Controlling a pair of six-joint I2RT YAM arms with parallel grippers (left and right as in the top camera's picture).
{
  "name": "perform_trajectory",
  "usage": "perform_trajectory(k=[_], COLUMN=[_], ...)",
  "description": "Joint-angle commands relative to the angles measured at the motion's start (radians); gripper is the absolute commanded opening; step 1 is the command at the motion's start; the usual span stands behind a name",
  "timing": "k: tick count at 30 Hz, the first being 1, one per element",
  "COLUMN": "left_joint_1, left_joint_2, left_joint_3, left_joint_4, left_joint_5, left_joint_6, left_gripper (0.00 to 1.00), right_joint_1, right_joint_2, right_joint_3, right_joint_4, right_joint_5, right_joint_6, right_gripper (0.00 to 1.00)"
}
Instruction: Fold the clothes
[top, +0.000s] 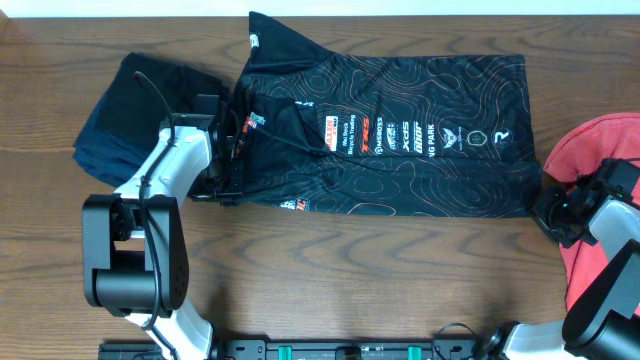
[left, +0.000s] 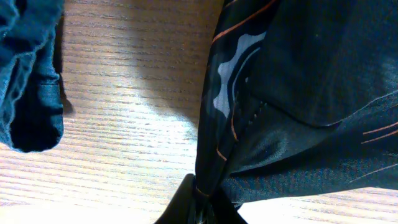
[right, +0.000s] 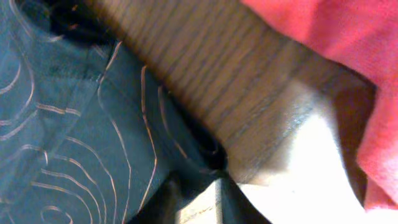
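The black jersey (top: 400, 130) with thin orange contour lines and white logos lies spread across the middle of the table. My left gripper (top: 226, 150) is shut on a bunched fold at its left end; the left wrist view shows the fabric (left: 298, 93) pinched between the jaws (left: 203, 202). My right gripper (top: 547, 207) is at the jersey's lower right corner. In the right wrist view its jaws (right: 214, 177) are closing on the tip of that corner (right: 74, 137). The coral-red T-shirt (top: 600, 150) lies crumpled at the right edge, partly under the right arm, and shows in the right wrist view (right: 336, 43).
A dark navy garment (top: 130, 110) lies folded at the far left, next to the left arm, and shows in the left wrist view (left: 28, 74). The wooden table (top: 380, 270) runs bare along the front. The arm bases stand at the front edge.
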Motion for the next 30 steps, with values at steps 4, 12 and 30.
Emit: perform_trajectory(k=[4, 12, 30], left_joint_1=[0.007, 0.040, 0.085], left_joint_2=[-0.019, -0.020, -0.023], left_joint_3=[0.020, 0.020, 0.017], left_joint_4=[-0.034, -0.156, -0.349], left_joint_5=[-0.019, -0.019, -0.015], left_joint_6=[0.002, -0.061, -0.123], left_gripper=[0.06, 0.06, 0.21], right_joint_1=[-0.031, -0.115, -0.132], right_joint_2=[-0.005, -0.166, -0.301], right_joint_3=[0.001, 0.001, 0.001], right_joint_4=[-0.033, -0.247, -0.363], right_joint_5=[0.020, 0.198, 0.271], right_joint_6=[0.006, 0.070, 0.070], right_gripper=[0.01, 0.01, 0.20])
